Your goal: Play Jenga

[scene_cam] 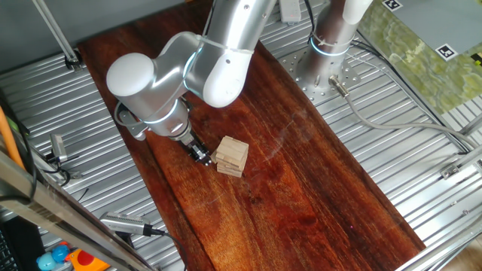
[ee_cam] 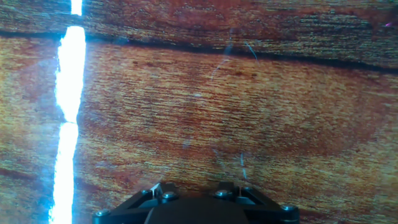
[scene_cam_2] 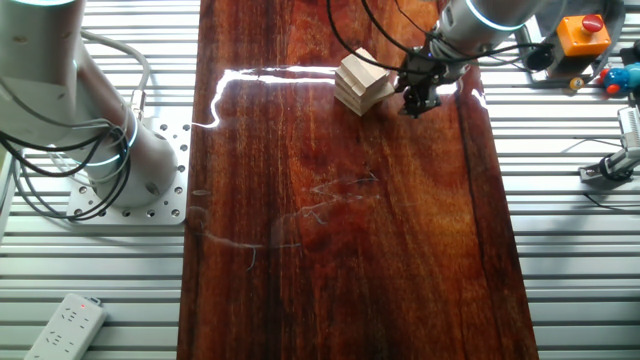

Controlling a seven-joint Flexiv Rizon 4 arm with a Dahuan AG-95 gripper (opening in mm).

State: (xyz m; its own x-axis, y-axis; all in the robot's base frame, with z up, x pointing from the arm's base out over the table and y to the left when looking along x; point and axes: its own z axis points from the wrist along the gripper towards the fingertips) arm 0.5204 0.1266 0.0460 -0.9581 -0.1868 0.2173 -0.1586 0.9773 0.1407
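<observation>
The Jenga stack (scene_cam: 232,156) is a small pile of pale wooden blocks in crossed layers on the dark wooden tabletop (scene_cam: 301,188). It also shows in the other fixed view (scene_cam_2: 362,80). My gripper (scene_cam: 200,153) is low over the table just left of the stack, and its dark fingers are partly open, holding nothing. In the other fixed view the gripper (scene_cam_2: 415,100) stands just right of the stack, a small gap apart. The hand view shows only wood grain and the gripper's base (ee_cam: 196,208); the stack is out of that view.
Ribbed metal surfaces flank the wooden board (scene_cam_2: 100,280). The arm's base (scene_cam: 324,68) is bolted at the far end. Cables (scene_cam_2: 60,170), a power strip (scene_cam_2: 65,325) and an orange emergency-stop box (scene_cam_2: 583,35) lie off the board.
</observation>
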